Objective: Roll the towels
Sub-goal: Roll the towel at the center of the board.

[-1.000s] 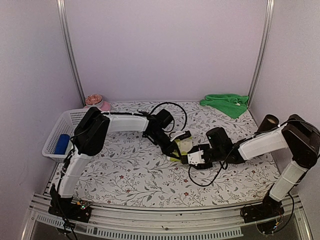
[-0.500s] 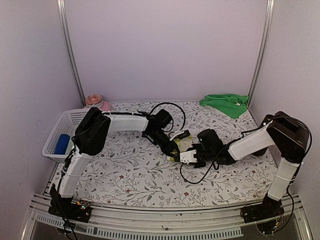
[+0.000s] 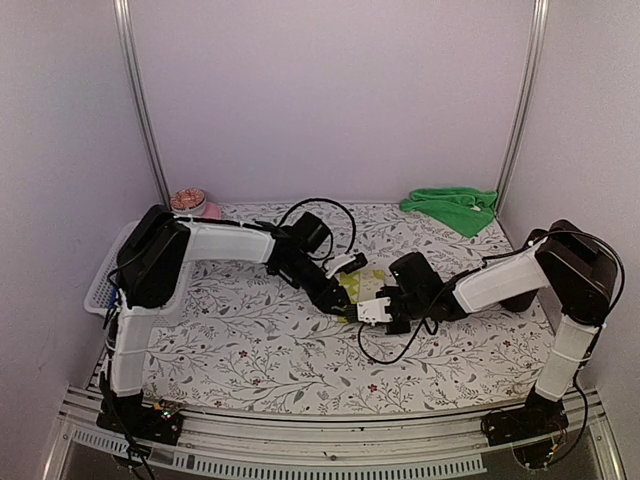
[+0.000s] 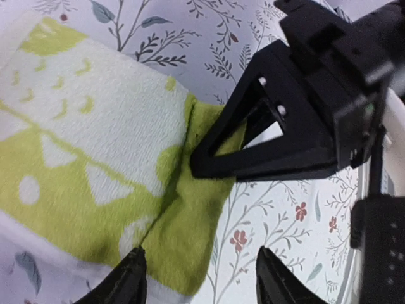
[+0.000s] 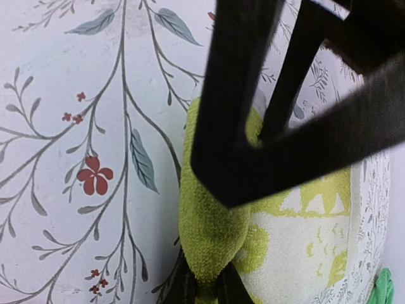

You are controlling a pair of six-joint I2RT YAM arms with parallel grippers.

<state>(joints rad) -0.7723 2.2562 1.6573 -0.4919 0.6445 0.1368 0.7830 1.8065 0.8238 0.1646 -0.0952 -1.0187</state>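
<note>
The yellow-lime towel [image 3: 357, 284] with pale markings lies mid-table between the two grippers. In the right wrist view my right gripper [image 5: 205, 288] is shut on a folded edge of this towel [image 5: 215, 228]. My left gripper [image 4: 204, 282] stands open over the towel's corner [image 4: 190, 221] with nothing pinched; the right gripper's black fingers [image 4: 285, 152] sit just beyond it. From above, the left gripper [image 3: 342, 297] and right gripper [image 3: 364, 301] nearly meet at the towel. The plain green towel [image 3: 452, 207] lies crumpled at the back right.
A white mesh basket [image 3: 105, 285] stands at the left edge, partly behind the left arm. A pink bowl [image 3: 190, 203] sits at the back left. A brown cylinder [image 3: 535, 242] stands by the right arm. Black cables loop around both wrists.
My left gripper has opened and let go of the yellow towel. My right gripper has moved left and shut on the towel's folded edge. The left arm's upper link swung leftward.
</note>
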